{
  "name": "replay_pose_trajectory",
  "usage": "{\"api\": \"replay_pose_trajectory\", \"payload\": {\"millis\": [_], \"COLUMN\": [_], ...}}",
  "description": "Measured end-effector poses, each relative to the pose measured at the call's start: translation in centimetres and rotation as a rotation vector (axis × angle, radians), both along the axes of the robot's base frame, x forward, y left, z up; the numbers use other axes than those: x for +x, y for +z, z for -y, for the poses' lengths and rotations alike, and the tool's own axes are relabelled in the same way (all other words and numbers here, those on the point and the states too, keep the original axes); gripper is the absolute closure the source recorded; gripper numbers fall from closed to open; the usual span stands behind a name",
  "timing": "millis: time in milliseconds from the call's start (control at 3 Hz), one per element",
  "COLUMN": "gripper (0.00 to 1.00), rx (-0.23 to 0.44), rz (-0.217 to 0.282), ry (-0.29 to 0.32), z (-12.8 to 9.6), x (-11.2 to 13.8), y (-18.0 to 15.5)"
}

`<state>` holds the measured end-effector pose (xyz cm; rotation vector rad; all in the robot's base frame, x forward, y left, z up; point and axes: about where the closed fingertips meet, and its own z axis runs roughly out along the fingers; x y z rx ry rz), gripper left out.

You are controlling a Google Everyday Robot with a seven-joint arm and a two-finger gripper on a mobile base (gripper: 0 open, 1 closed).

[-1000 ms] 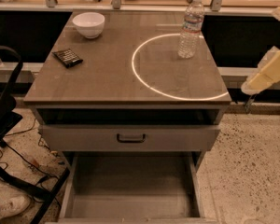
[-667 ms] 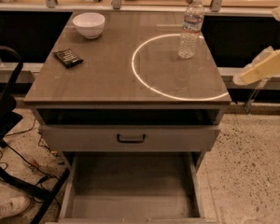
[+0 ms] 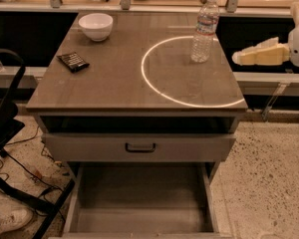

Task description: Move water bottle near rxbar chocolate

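Our gripper [image 3: 241, 57], spread wide, hangs right of the tall bottle [image 3: 204, 31] and could knock it over, far from the bar [image 3: 73, 61].

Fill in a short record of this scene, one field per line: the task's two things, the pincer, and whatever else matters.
water bottle: upright, back right of the table, base inside the light ring
rxbar chocolate: lying flat, left side of the table
white bowl: back left, behind the bar
pincer: beyond the table's right edge, pointing toward the bottle, not touching it
bottom drawer: pulled open
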<state>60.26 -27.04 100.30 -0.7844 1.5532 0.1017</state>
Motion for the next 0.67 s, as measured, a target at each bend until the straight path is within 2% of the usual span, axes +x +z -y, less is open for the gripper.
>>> {"api": "replay_pose_trajectory", "payload": {"millis": [333,667], "gripper": [0.0,0.0], "rx": [0.053,0.072], "rz": [0.038,0.028], "ry": [-0.025,-0.024], "z": [-0.41,-0.79], "x": [1.05,1.36], "y": [1.05,1.01]}}
